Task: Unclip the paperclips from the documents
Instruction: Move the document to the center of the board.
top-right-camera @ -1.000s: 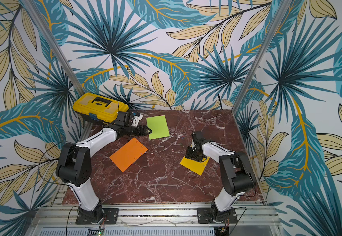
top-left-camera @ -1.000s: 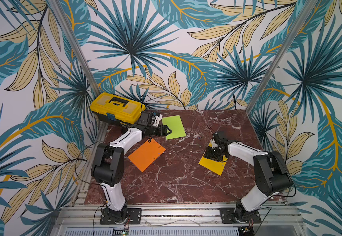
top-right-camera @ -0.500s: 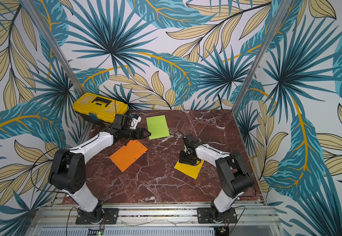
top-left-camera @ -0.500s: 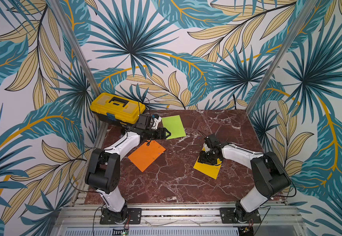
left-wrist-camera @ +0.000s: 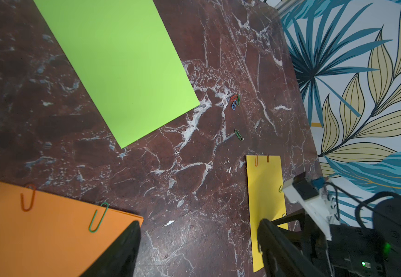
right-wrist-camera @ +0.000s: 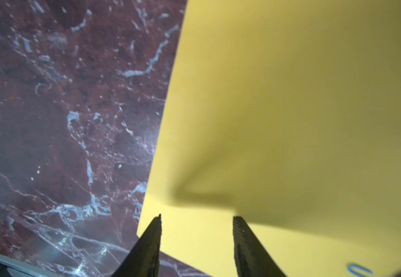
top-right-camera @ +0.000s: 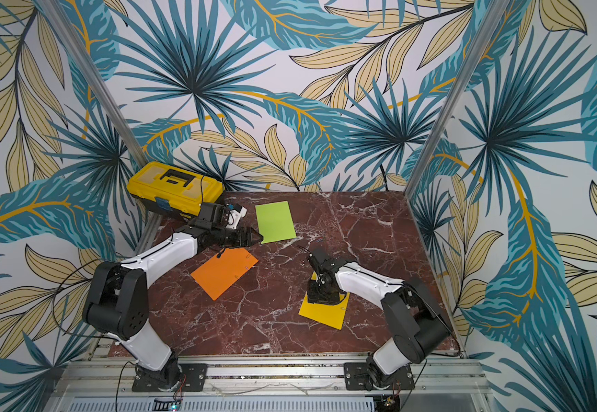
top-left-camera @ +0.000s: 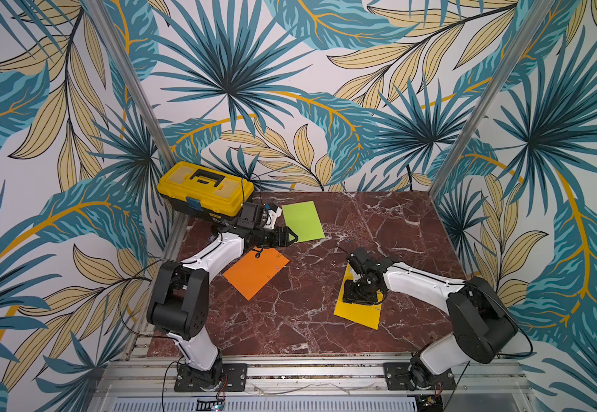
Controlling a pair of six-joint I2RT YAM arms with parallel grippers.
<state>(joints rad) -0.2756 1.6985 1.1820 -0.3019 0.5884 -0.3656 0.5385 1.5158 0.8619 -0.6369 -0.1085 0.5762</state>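
Taking the back wall as twelve, the right gripper stands over the near left part of the yellow sheet, at about four o'clock on the table. Its jaws are roughly half open with only bare paper between them, so it grips nothing. I cannot tell whether the tips touch the sheet.

That is where I'd expect trouble. Nothing pins the sheet to the smooth marble, so a pull could drag it along. If the jaws close here, they would pinch paper rather than wire and crease it.

A blue paperclip sits on the sheet's edge, off to one side of the fingers and not between them. The left wrist view shows reddish paperclips on the sheet's short far edge.

The left gripper hangs at about eleven o'clock with its jaws wide apart and empty. It is between the green sheet at twelve and the orange sheet at nine. Two clips are on the orange sheet's near edge, and the wire is thin enough to miss easily. A few loose clips lie on the marble near one o'clock.
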